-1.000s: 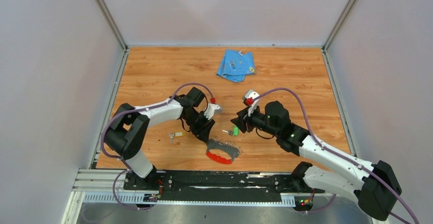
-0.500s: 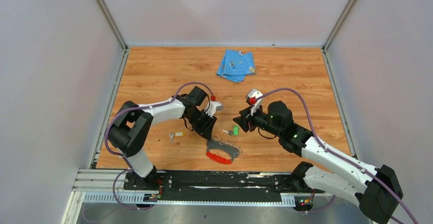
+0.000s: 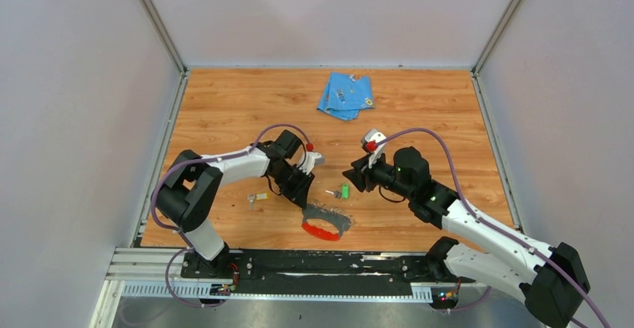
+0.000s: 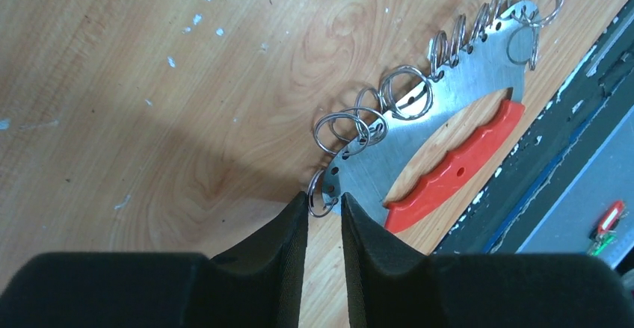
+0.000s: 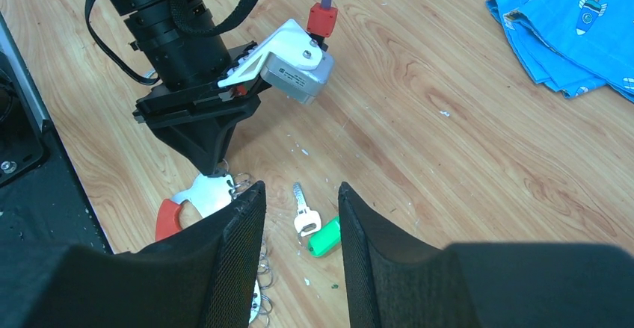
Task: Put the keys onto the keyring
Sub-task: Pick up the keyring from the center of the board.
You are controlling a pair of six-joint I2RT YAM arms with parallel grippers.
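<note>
Wood table (image 3: 224, 111): left gripper (image 4: 324, 212) narrowly apart astride keyring (image 4: 463, 74) end by near edge; we clamp flat metal, not rings (image 4: 407, 89); right gripper (image 5: 299, 187) apart above green key (image 5: 321, 237).

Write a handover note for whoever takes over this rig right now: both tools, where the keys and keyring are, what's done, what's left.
Left tool: jaws nearly together around one end of the keyring; a firm grip is not confirmed.
Right tool: open, empty, above the green key.
The keyring lies flat, with the green key just beyond it. The yellow key lies apart, on the left arm's side.
Done: no key is on the keyring.
Left: thread both keys on.
</note>
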